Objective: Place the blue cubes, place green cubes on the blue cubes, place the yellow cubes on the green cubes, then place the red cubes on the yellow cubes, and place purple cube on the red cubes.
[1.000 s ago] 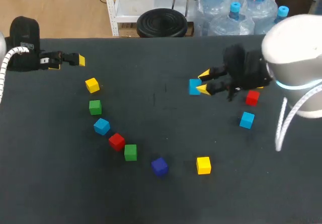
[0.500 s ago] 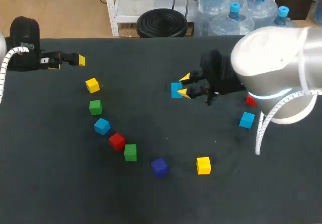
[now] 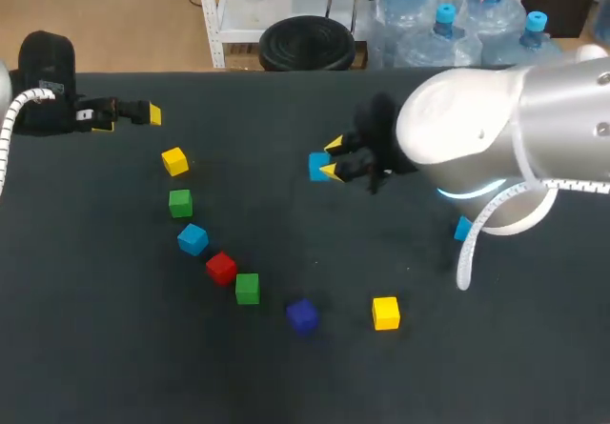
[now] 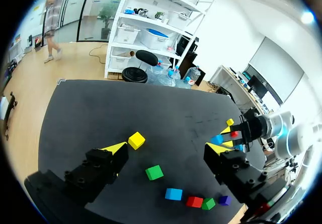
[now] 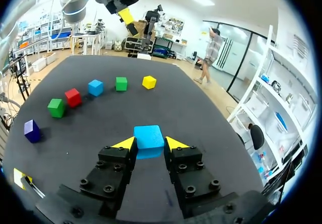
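My right gripper is shut on a blue cube and holds it just above the cloth near the table's middle. A curved row lies at the left: yellow cube, green cube, blue cube, red cube, green cube, purple cube. Another yellow cube sits at the front. A third blue cube peeks out from under my right arm. My left gripper hangs open and empty at the far left.
The black table has free room around its middle and along the front. My bulky right arm covers much of the right side.
My right arm has carried the blue cube leftward toward the table's middle, and now covers the red cube at the right. The left arm has stayed still.
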`<state>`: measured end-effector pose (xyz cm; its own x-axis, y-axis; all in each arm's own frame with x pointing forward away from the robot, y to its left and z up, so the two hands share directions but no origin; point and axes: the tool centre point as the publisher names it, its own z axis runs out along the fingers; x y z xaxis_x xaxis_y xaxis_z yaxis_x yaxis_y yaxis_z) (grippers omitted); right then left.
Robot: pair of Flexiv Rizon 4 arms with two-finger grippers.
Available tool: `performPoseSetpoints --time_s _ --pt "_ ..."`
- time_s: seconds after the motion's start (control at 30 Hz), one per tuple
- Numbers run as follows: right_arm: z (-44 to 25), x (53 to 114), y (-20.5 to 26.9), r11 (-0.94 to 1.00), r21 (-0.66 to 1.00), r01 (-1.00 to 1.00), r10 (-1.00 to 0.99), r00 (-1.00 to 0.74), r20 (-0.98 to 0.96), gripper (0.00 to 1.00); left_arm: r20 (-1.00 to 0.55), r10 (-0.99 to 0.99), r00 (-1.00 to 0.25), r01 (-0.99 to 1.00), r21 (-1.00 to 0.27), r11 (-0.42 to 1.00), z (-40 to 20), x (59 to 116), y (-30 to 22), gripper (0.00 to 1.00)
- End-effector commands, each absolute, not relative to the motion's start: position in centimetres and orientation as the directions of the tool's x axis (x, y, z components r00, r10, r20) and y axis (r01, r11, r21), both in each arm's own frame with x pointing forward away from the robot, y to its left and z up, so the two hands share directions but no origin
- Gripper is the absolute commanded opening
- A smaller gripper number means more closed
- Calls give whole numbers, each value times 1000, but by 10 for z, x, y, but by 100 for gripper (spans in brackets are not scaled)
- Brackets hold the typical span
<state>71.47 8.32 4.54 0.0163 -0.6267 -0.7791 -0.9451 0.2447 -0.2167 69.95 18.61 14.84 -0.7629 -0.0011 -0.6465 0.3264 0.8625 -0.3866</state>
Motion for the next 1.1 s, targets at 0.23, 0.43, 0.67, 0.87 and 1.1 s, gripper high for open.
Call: performPoseSetpoints --time_s 0.23,0.43,0.67,0.87,1.1 --pt "28 719 81 255 -206 -945 -648 -9 -761 0 -643 0 -766 322 -384 866 150 700 185 100" --pt "21 719 77 258 -194 -947 -654 -24 -756 0 -643 0 -766 322 -384 866 150 700 185 100" --pt "14 717 75 263 -179 -948 -658 -41 -752 0 -643 0 -766 322 -384 866 150 700 185 100" --pt "12 713 78 266 -163 -950 -652 -53 -756 0 -643 0 -766 322 -384 866 150 700 185 100" --pt "9 709 78 267 -152 -952 -651 -62 -756 0 -643 0 -766 322 -384 866 150 700 185 100"
